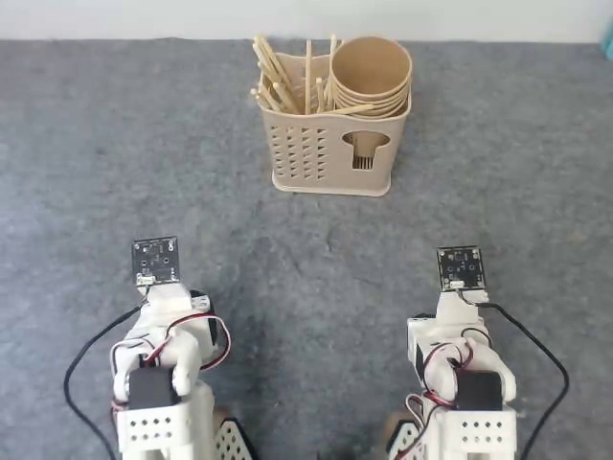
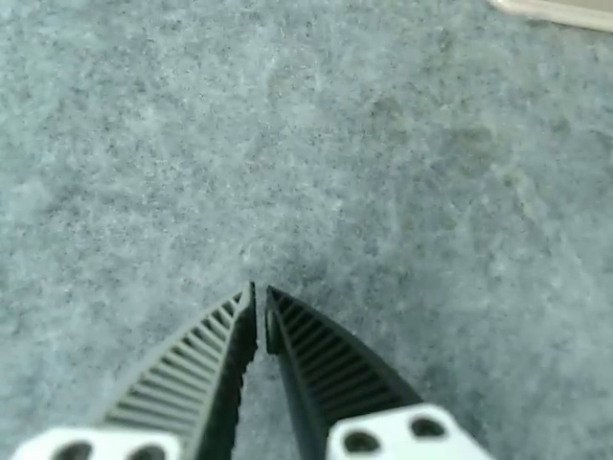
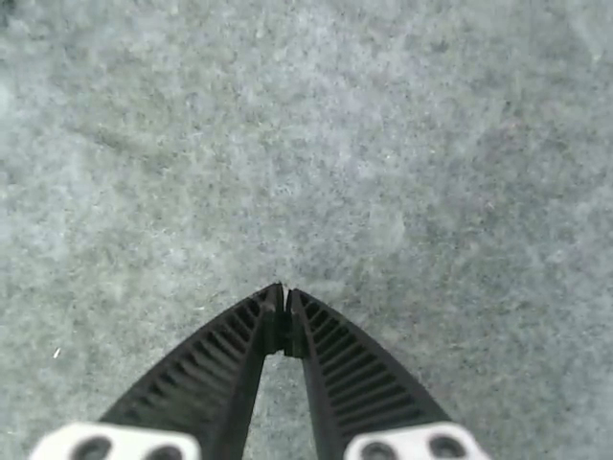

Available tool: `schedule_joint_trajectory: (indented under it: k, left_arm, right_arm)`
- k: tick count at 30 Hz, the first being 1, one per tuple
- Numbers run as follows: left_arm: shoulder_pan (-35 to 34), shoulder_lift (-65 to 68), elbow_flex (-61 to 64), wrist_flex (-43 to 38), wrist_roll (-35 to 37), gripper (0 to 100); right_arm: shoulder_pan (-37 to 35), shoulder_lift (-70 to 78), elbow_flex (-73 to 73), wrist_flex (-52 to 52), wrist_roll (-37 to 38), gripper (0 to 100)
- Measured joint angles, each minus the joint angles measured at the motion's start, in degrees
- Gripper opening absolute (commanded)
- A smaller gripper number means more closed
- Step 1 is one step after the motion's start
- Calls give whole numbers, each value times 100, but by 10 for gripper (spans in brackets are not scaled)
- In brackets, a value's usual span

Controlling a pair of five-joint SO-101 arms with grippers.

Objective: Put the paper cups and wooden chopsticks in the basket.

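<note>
Your left tool (image 2: 259, 292) and right tool (image 3: 284, 292) are each pressed together over the grey table (image 1: 86, 153). From the high view, the basket (image 1: 326, 158) stands well ahead, holding stacked paper cups (image 1: 372, 72) beside the wooden chopsticks (image 1: 281, 81); the left wrist view's pale edge (image 2: 560, 8) is probably its base

Left arm (image 1: 158, 383) and right arm (image 1: 465, 383): white housings, black servos, red-black-white cabling. Left gripper (image 2: 261, 295), right gripper (image 3: 284, 292): black ribbed fingers (image 2: 206, 359).

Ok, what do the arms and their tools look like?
The left arm and right arm are white plastic with black motors, red, white and black wires, and a square black board at the wrist. The left tool and right tool have black, ribbed, tapering fingers.
</note>
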Motion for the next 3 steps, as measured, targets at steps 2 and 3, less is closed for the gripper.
schedule_joint_trajectory:
  k: [2,3]
  left_arm:
    - [0,0,0,0,0,12]
    - [0,0,0,0,0,12]
  right_arm:
    - [0,0,0,0,0,7]
    - [0,0,0,0,0,7]
